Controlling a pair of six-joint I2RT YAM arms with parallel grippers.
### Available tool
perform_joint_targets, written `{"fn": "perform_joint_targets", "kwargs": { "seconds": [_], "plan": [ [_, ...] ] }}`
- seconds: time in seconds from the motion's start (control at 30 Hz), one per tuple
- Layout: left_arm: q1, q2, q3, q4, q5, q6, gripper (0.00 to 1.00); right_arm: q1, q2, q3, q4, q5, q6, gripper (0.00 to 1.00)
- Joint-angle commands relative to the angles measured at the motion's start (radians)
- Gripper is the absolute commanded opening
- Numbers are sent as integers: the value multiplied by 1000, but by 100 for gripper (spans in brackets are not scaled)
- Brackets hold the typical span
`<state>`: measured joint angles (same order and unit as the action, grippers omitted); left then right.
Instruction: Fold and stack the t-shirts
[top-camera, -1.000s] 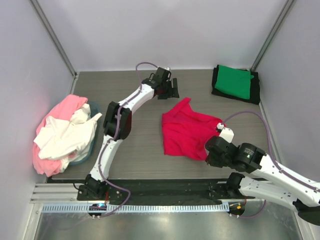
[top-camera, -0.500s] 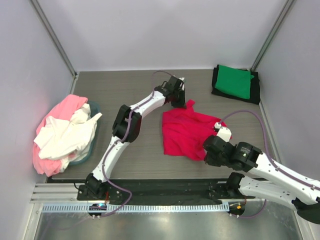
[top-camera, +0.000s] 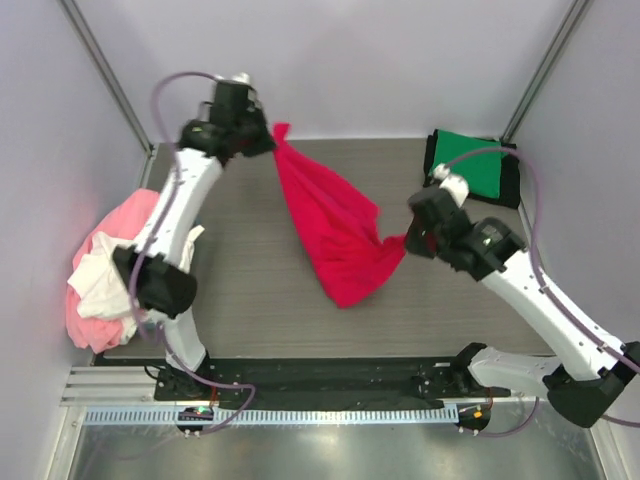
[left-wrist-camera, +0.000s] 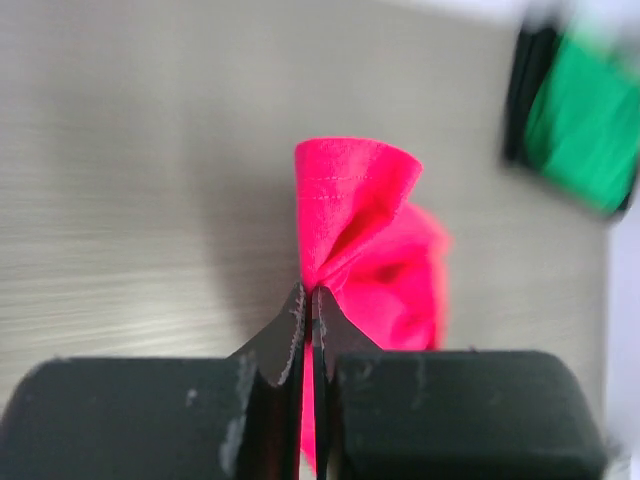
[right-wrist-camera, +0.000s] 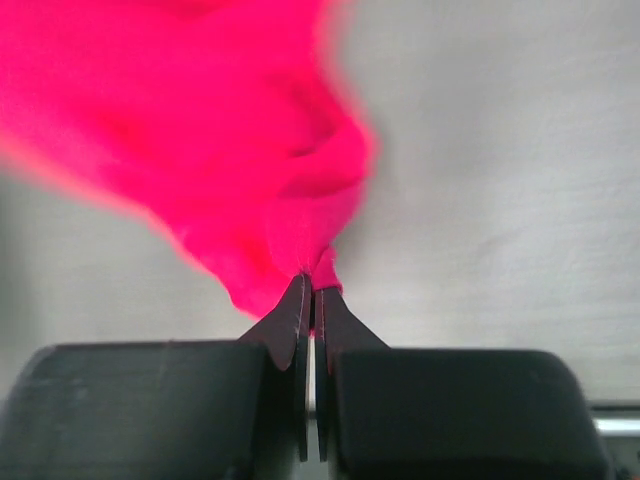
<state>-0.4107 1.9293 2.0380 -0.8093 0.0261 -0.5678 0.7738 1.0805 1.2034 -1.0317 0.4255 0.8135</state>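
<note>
Grey wood-grain desk (top-camera: 250, 290), closed in by pale walls (top-camera: 350, 60) on three sides. At its middle the red shirt (top-camera: 335, 235) is strung between both arms, running from 11 o'clock down toward 3 o'clock. The slack cloth sags in a loose fold toward 6 o'clock; whether that fold touches the desk cannot be told.

The left end effector (top-camera: 268, 140), raised at 11 o'clock, is clenched on one tip of the red shirt. In the left wrist view its fingers (left-wrist-camera: 290, 335) meet with only a thin seam of cloth between them, and a hemmed edge fans out just beyond. The right end effector (top-camera: 408, 240), at 3 o'clock from the desk's middle, is likewise clamped on the other end. The right wrist view shows its fingers (right-wrist-camera: 335, 325) pressed together on a bunched pinch of red cloth, the rest blurred above.

At the 1 o'clock corner a folded green shirt (top-camera: 470, 163) lies flat on top of a black shirt (top-camera: 512, 180), well apart from the red one. At 9 o'clock, against the left wall, a rumpled heap holds a pink shirt (top-camera: 125, 215) with a white shirt (top-camera: 105, 275) on top of it; the left arm's elbow crosses in front of this heap.
</note>
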Motion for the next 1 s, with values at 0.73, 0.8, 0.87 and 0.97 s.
{"fn": "perform_joint_targets", "kwargs": {
  "seconds": [0.73,0.8,0.87,0.97],
  "plan": [
    [193,-719,-415,-258,-68,54,0,-421,-80,478,-113,196,-364,1],
    [193,-753,-392,-264,-64,52,0,-421,-118,499,-93,199,-382,1],
    [191,-802,-366,-271,-60,55,0,-423,-140,548,-53,184,-431,1],
    [193,-857,-302,-286,-55,45,0,-421,-200,602,36,116,-517,1]
  ]
}}
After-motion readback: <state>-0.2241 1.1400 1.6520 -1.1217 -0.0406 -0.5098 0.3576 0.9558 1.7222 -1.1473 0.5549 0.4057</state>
